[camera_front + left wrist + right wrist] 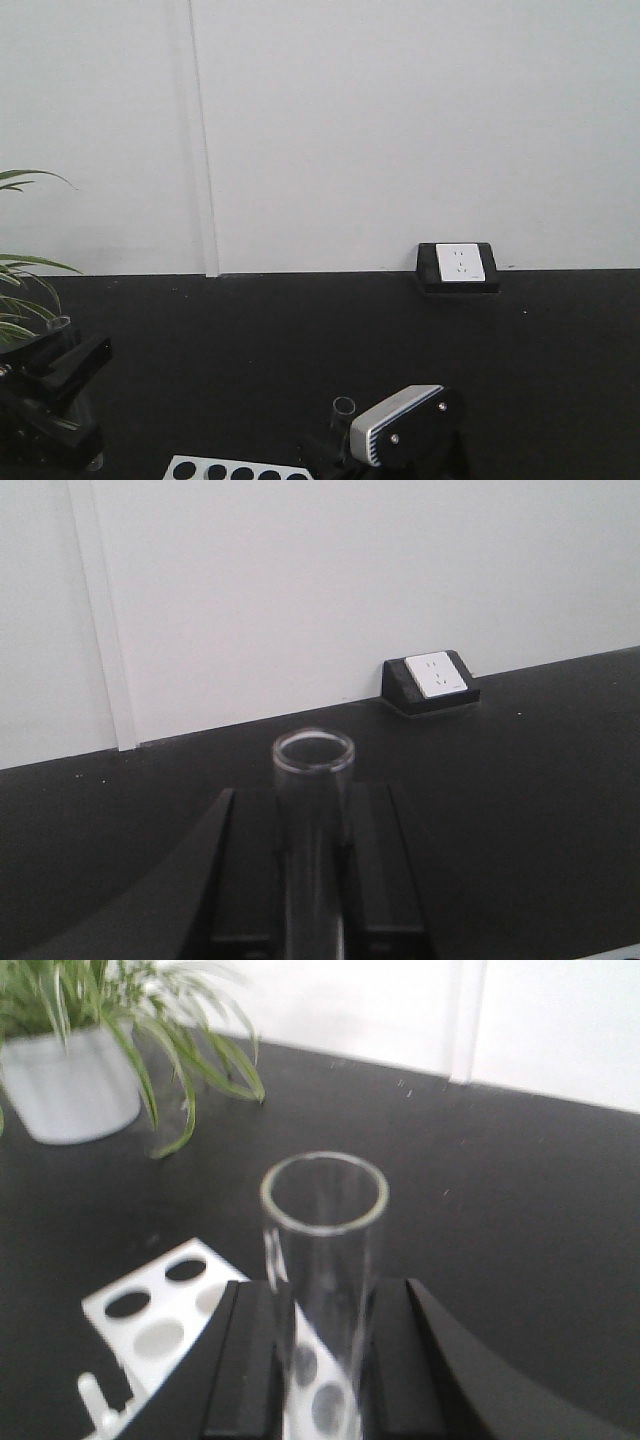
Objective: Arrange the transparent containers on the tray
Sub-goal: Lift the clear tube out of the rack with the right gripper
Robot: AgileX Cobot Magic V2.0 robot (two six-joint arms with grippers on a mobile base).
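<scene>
Each gripper holds one clear glass test tube upright. In the left wrist view, my left gripper (312,815) is shut on a tube (314,770), whose flared rim rises above the black fingers (245,860). In the right wrist view, my right gripper (325,1300) is shut on another tube (324,1225), held over the white rack (160,1310). The front view shows the left gripper (62,365) at the lower left and the right gripper (342,440) at the bottom centre, with its tube's rim (344,406) showing. The yellow tray is out of view.
The white rack with round black holes (235,470) lies at the bottom edge on the black tabletop (300,340). A potted plant (70,1080) stands at the left. A black-and-white socket box (458,266) sits against the white back wall.
</scene>
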